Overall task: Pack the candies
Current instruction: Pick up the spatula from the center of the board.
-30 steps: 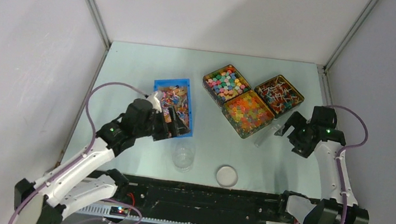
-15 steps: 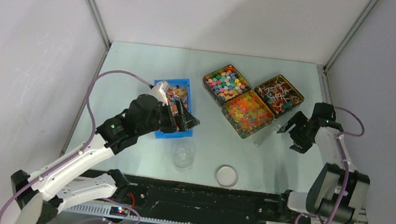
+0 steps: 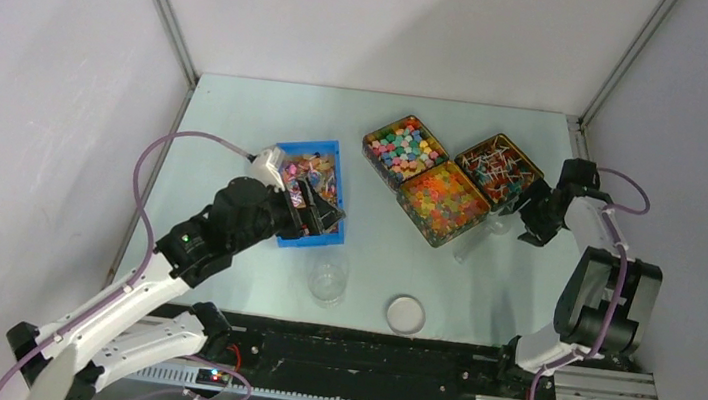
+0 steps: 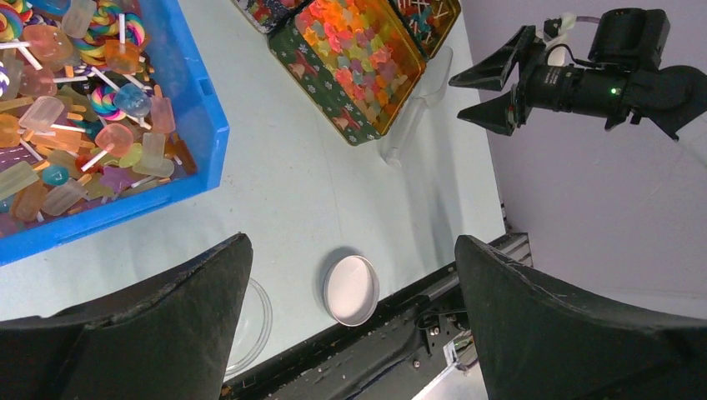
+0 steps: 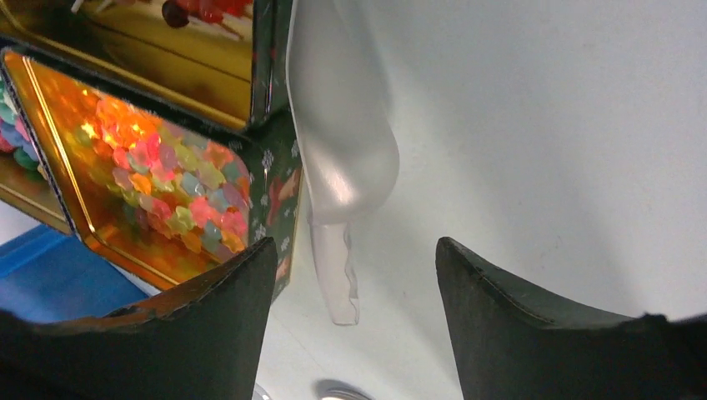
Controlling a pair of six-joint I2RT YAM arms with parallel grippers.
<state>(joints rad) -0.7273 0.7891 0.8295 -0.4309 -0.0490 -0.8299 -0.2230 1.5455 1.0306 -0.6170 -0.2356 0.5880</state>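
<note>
Black and spread apart, the right claw (image 5: pixel 353 250) is held empty above a clear scoop (image 5: pixel 342 142), which is laid on the surface (image 5: pixel 542 125) just beside a gold-lined tin (image 5: pixel 279 196) (green outside). The candies (image 5: pixel 171 187) are heaped in that tin. The left claw (image 4: pixel 352 243) is likewise held open, empty, near a blue bin (image 4: pixel 208 125).

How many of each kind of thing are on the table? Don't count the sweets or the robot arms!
metal tins: 3
blue bin: 1
clear scoop: 1
clear jar: 1
round lid: 1
Total: 7
</note>
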